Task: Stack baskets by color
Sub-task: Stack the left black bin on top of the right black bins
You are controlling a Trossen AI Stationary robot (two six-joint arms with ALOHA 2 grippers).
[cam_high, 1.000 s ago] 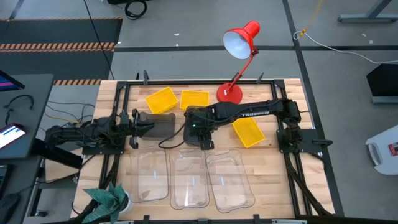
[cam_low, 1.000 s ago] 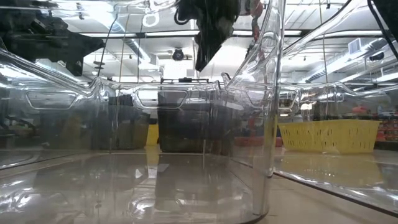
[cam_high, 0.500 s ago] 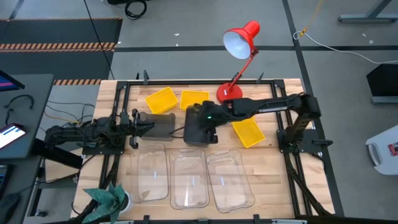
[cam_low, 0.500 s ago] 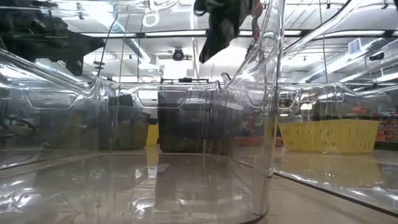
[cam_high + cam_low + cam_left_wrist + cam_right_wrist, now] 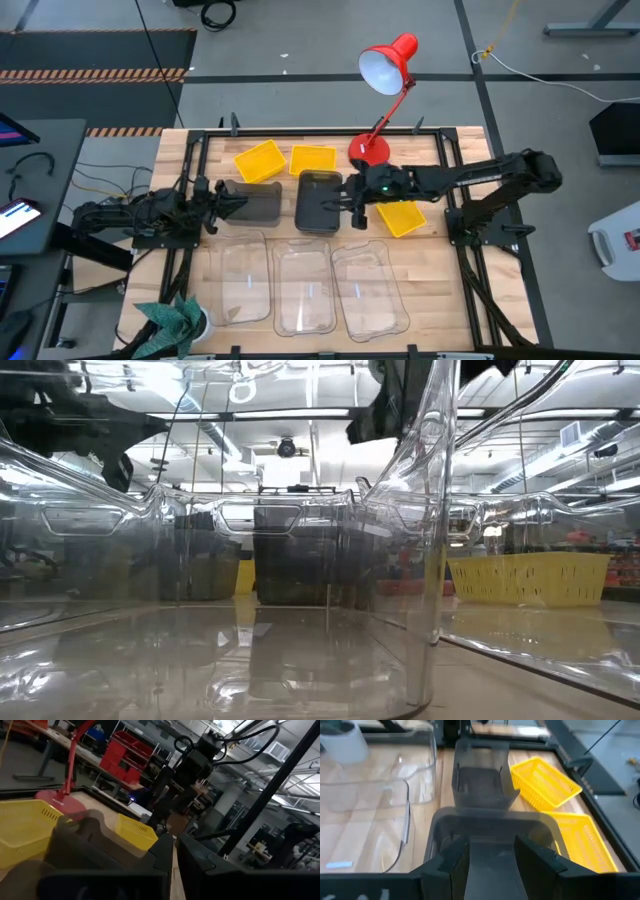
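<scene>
My right gripper (image 5: 352, 208) hangs open beside the stacked grey baskets (image 5: 318, 199); my left gripper (image 5: 222, 201) is shut and empty above a third grey basket (image 5: 257, 201).

Four simultaneous views. High view: overhead, looking down at a slant on the whole table (image 5: 420, 300), from afar. Low view: at tabletop height, pressed against the clear baskets (image 5: 300, 560), facing level into the room. Left wrist view: close over a smoky-grey basket (image 5: 85, 845), facing the red lamp (image 5: 70, 765) at 10 o'clock. Right wrist view: close above the grey baskets (image 5: 485, 785). The yellow baskets (image 5: 260, 160) appear in all four views.
</scene>
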